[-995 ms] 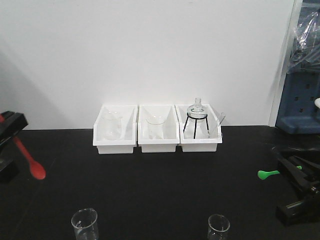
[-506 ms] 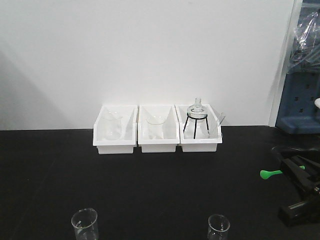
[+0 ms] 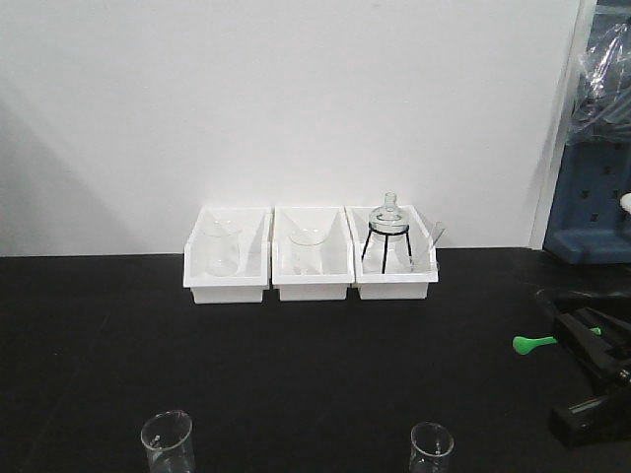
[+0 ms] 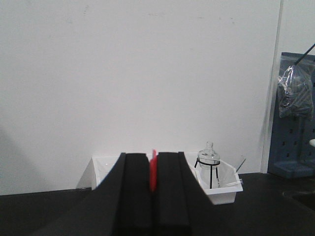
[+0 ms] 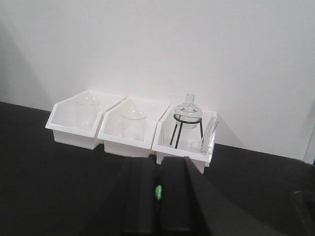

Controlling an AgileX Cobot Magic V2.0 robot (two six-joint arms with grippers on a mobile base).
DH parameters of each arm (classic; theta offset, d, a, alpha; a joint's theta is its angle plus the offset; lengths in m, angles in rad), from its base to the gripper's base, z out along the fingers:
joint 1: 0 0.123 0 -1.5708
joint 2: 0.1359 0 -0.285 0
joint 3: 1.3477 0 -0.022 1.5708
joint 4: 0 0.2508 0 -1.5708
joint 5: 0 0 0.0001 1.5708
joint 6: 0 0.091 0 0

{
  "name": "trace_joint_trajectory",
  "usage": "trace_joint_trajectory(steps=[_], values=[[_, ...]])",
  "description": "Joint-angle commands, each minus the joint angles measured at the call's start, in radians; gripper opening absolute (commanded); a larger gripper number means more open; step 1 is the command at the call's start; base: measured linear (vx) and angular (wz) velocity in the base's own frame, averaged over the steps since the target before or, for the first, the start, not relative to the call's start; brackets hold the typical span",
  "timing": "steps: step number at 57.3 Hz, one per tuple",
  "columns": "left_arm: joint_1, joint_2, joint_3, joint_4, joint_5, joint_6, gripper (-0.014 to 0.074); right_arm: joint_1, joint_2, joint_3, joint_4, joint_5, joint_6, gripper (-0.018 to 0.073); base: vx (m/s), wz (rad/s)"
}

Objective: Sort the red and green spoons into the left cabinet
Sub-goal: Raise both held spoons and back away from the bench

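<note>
In the left wrist view my left gripper (image 4: 153, 158) is shut on the red spoon (image 4: 153, 172), which shows as a thin red strip rising between the black fingers. The front view does not show this gripper. My right gripper (image 3: 569, 332) hangs well above the black table at the right edge, shut on the green spoon (image 3: 524, 343), whose bowl sticks out to the left. From the right wrist, only a green speck of that spoon (image 5: 158, 191) shows between the closed fingers of the right gripper (image 5: 157, 164). The left cabinet is out of view.
Three white bins (image 3: 228, 281) stand in a row against the white wall, holding glass beakers and a round flask on a black tripod (image 3: 386, 229). Two glass beakers (image 3: 167, 440) (image 3: 431, 445) stand near the table's front edge. A blue pegboard unit (image 3: 592, 197) is at the right.
The left gripper with the red spoon has gone out of the front view past the left edge. The right gripper with the green spoon has hardly moved.
</note>
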Motion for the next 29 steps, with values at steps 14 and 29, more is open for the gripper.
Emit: trace_joint_trajectory(steps=[14,29], values=[[-0.004,0.000,-0.027,-0.020,-0.058,-0.006,-0.0006,-0.001,-0.018,-0.027,0.015,-0.066,-0.002,-0.0004,0.00,0.00],[-0.004,0.000,-0.027,-0.020,-0.058,-0.006,-0.0006,-0.001,-0.018,-0.027,0.015,-0.066,-0.002,-0.0004,0.00,0.00]])
